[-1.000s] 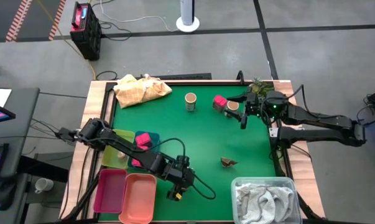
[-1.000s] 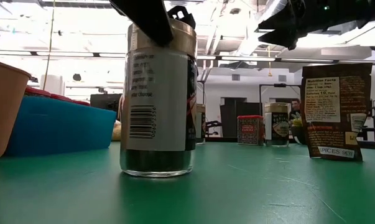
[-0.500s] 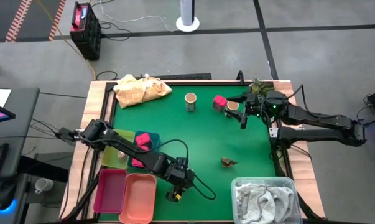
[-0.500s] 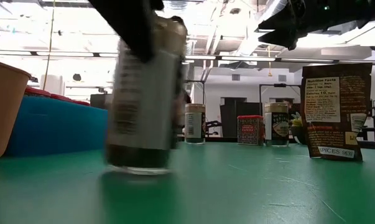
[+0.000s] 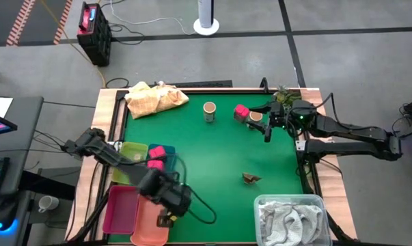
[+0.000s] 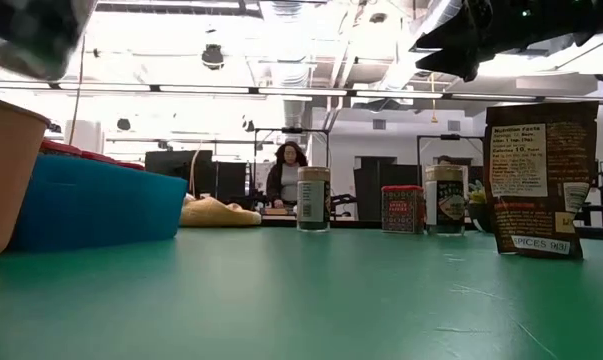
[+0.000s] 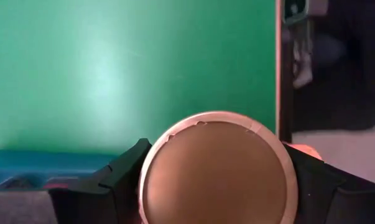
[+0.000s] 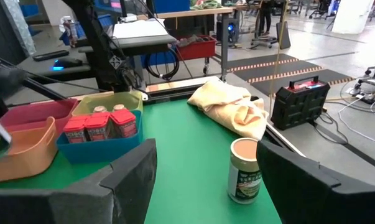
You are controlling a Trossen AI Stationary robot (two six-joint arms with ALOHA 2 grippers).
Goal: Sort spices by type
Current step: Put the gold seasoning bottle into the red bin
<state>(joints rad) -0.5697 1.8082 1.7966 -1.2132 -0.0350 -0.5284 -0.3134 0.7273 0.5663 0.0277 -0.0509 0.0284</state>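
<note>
The left tool [image 5: 166, 217] pinches a tan-lidded jar [image 7: 217, 171] by its sides, lifted off the green surface [image 5: 219, 150] and carried just above the orange bin [image 5: 149, 219], with the pink bin [image 5: 121, 208] beside it and the blue bin of pink-red packets [image 5: 160, 153] a little beyond. The grip sits high on a smooth round body, so the jar could twist or slide out if it swings sharply, or clip the orange bin's rim on the way down. Letting go while still high would likely tip it, and the wrong bin is right next door. The right tool [image 5: 266, 130] hangs with fingers spread near a second jar [image 5: 255, 117] and a packet [image 5: 241, 111], with another jar [image 5: 210, 110] beyond; a sideways drift would pass above them.
</note>
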